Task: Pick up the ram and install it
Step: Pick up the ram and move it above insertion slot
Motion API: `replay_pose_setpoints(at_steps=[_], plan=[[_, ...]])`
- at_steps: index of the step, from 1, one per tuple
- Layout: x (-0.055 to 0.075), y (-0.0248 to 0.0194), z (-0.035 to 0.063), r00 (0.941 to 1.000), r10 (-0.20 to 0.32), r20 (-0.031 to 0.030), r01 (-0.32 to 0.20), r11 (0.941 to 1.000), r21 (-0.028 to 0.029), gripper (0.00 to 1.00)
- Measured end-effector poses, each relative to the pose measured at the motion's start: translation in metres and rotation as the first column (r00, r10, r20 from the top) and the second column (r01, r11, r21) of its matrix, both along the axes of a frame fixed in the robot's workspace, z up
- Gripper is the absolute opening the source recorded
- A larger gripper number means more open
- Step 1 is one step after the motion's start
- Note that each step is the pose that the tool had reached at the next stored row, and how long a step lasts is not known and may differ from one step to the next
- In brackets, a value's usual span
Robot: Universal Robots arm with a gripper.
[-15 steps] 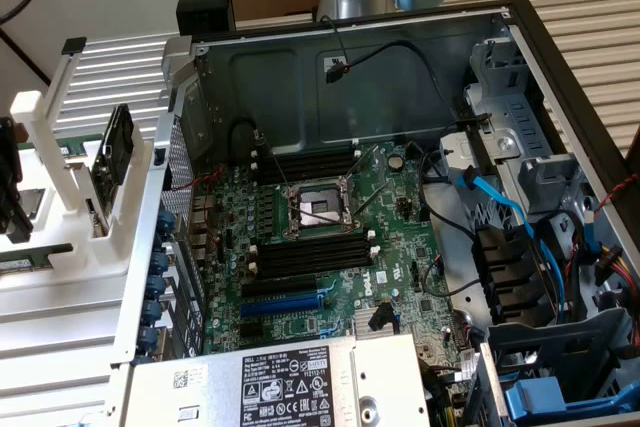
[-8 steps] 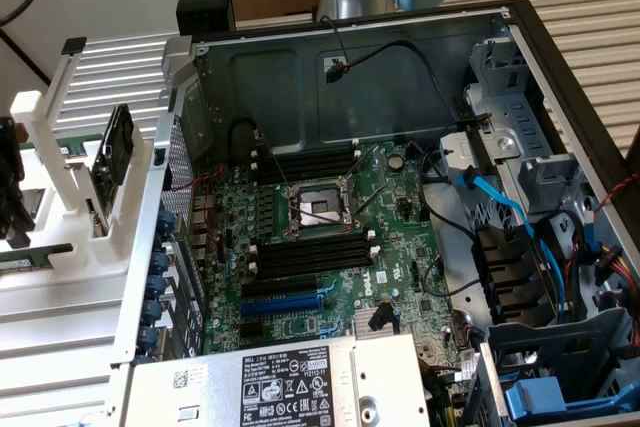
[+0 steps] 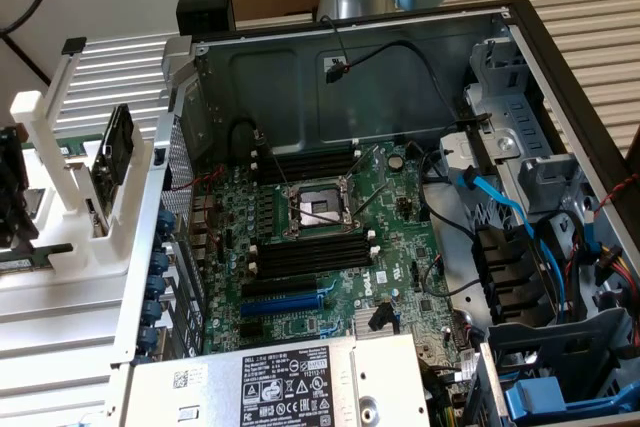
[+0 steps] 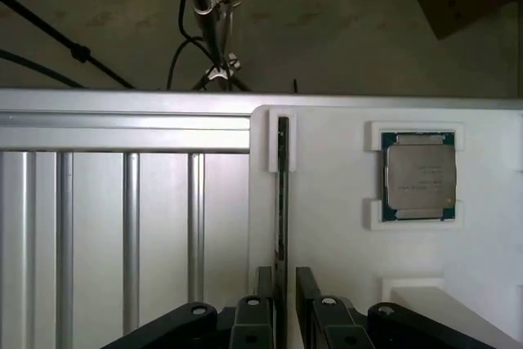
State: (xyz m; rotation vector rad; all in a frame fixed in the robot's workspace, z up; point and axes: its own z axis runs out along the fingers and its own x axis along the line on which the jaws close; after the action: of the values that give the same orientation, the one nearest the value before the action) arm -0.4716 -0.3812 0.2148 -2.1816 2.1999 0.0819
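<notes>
**A:** What is the gripper (image 4: pixel 283 279) doing?

**B:** It is standing nearly closed, with one finger on each side of the ram (image 4: pixel 282 185). I am judging that it is not squeezing, because a sliver of white is showing between the stick and one finger.

**A:** Where is the ram sitting?

**B:** It is standing on its thin edge in a narrow slot of the white holder (image 4: pixel 327 243). That is probably so its two flat faces are turning towards the fingers.

**A:** Is anything lying beside it?

**B:** A processor chip (image 4: pixel 419 176) is resting flat in its own pocket of the holder, well apart from the stick. Beyond the holder, a metal stand (image 4: pixel 214 30) is rising from the floor.

**A:** Where is the ram going?

**B:** Into the computer case (image 3: pixel 300 77), which is lying open on its side. In the exterior view the holder is sitting at nine o'clock of the case. The black memory slots (image 3: pixel 310 252) are looking bare at twelve and six o'clock of the processor socket (image 3: pixel 315 209), so nothing is installed yet.
</notes>
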Motion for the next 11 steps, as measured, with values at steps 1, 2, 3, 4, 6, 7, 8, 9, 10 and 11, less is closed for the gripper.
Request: replay_pose_setpoints(at_steps=[1, 2, 3, 4, 6, 7, 8, 9, 10, 11], plan=[[0.0000, 0.0000, -0.0010, 1.0000, 0.000, 0.0001, 0.000, 1.0000, 0.0000, 0.26], [0.0000, 0.0000, -0.0026, 1.0000, 0.000, 0.0000, 0.000, 1.0000, -0.0001, 0.26], [0.0000, 0.0000, -0.0036, 1.0000, 0.000, 0.0000, 0.000, 1.0000, -0.0001, 0.26], [0.0000, 0.0000, -0.0044, 1.0000, 0.000, 0.0000, 0.000, 1.0000, -0.0001, 0.26], [0.0000, 0.0000, -0.0061, 1.0000, 0.000, 0.0001, 0.000, 1.0000, -0.0001, 0.26], [0.0000, 0.0000, -0.0069, 1.0000, 0.000, 0.0000, 0.000, 1.0000, -0.0001, 0.26], [0.0000, 0.0000, -0.0077, 1.0000, 0.000, 0.0000, 0.000, 1.0000, -0.0001, 0.26], [0.0000, 0.0000, -0.0106, 1.0000, 0.000, -0.0002, 0.000, 1.0000, -0.0002, 0.26], [-0.0001, 0.0000, -0.0106, 1.0000, 0.000, -0.0002, 0.000, 1.0000, -0.0002, 0.26], [-0.0001, 0.0000, -0.0106, 1.0000, 0.000, -0.0002, 0.000, 1.0000, -0.0002, 0.26]])
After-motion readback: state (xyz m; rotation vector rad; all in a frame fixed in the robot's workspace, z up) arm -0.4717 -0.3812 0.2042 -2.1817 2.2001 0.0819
